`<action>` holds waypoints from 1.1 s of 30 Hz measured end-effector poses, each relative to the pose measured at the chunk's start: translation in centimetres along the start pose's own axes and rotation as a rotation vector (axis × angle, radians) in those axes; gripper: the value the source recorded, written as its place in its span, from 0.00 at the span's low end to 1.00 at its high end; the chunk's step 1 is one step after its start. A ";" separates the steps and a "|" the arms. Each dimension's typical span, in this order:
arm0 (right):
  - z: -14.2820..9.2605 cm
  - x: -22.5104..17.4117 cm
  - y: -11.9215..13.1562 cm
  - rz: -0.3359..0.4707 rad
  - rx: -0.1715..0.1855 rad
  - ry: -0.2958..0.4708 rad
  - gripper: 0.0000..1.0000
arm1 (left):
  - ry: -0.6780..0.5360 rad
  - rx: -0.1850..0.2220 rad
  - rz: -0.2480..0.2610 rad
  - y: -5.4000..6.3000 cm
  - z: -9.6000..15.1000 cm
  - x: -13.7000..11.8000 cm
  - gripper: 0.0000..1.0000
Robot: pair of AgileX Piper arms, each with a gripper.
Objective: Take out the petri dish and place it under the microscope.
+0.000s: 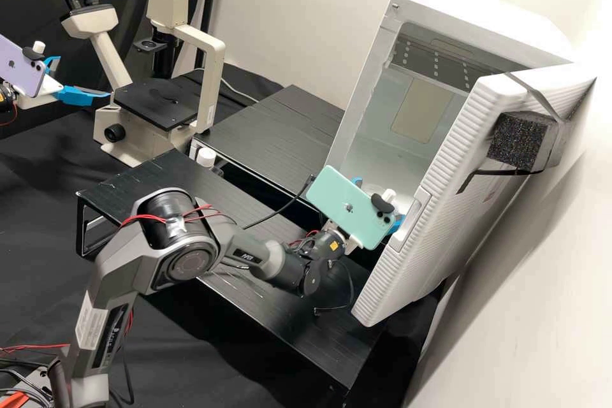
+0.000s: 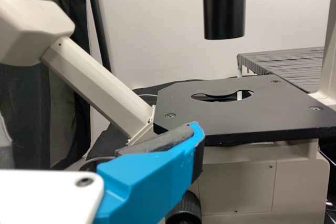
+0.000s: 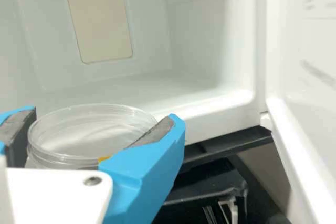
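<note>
In the high view, my right gripper [image 1: 398, 223] is at the open doorway of the white incubator [image 1: 382, 156], partly hidden behind a phone. The right wrist view shows that gripper [image 3: 101, 121] shut on a clear round petri dish [image 3: 60, 153], one finger at each side of its wall. My left gripper [image 1: 83, 76] stands open and without a load at the left edge of the high view, beside the microscope [image 1: 205, 76]. In the left wrist view, a finger of this gripper [image 2: 152, 177] shows in front of the black microscope stage [image 2: 247, 116], below the dark cylinder above it.
The incubator door [image 1: 433, 197] stands open at the right, close to my right gripper. Black raised platforms [image 1: 274, 134] lie between incubator and microscope. The eyepiece arm [image 2: 94, 85] rises beside the stage.
</note>
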State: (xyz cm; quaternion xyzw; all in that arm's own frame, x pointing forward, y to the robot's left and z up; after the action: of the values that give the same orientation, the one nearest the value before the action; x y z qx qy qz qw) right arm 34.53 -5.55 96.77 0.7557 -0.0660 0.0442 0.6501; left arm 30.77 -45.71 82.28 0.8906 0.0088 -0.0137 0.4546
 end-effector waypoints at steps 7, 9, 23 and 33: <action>-0.9 -4.1 -1.3 0.019 0.009 0.085 0.00 | 0.000 0.000 0.000 0.0 0.0 0.0 1.00; -1.3 -5.6 -1.8 0.026 0.008 0.113 0.00 | 0.000 0.000 0.000 0.0 0.0 0.0 1.00; -8.3 -13.6 -8.8 -0.121 -0.065 0.342 0.00 | 0.000 0.000 0.000 0.0 0.0 0.0 1.00; -13.9 -16.4 -13.8 -0.191 -0.074 0.560 0.00 | 0.000 0.000 0.000 0.0 0.0 0.0 1.00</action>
State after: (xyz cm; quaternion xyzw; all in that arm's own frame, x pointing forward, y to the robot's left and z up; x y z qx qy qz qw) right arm 20.73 10.90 82.86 0.6926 0.1859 0.1873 0.6713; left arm 30.77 -45.71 82.28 0.8906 0.0088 -0.0137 0.4546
